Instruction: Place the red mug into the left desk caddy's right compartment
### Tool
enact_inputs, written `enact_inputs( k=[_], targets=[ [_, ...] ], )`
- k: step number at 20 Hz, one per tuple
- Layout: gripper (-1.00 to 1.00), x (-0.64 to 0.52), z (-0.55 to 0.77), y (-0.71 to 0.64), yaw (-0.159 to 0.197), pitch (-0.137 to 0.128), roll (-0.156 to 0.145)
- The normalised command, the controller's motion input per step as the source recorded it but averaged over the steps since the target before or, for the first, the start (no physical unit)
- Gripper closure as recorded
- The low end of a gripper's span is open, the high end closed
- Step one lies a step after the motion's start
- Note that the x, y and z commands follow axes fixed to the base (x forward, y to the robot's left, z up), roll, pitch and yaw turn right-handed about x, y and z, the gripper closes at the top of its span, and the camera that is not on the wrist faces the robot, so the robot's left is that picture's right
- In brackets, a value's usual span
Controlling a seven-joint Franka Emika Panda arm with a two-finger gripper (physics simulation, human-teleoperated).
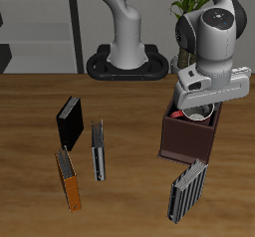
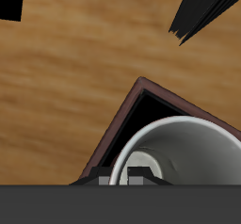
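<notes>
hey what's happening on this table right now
A Franka arm holds its gripper over the left desk caddy, the reddish-brown box toward the back of the table. The red mug hangs right under the gripper, over or partly inside the caddy; which compartment is unclear. The jaws appear closed on it, though the contact itself is hidden. Several books, one of them black, sit untouched on the table.

Wooden table (image 1: 129, 181) carries the left desk caddy (image 1: 186, 139) on its right side. Toward the front edge lie a black book (image 1: 68, 121), an orange book (image 1: 67, 178), and two grey books (image 1: 98, 149) (image 1: 186, 190).
</notes>
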Motion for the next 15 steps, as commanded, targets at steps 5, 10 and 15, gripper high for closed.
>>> enact_inputs(
  k=[5, 10, 15],
  targets=[
    [-1.00, -0.06, -0.06, -0.04, -0.012, 0.024, 0.028],
    [-1.00, -0.07, 0.08, -0.16, -0.035, 0.008, -0.018],
    [-1.00, -0.14, 0.17, -0.11, -0.008, -0.025, -0.009]
  ],
)
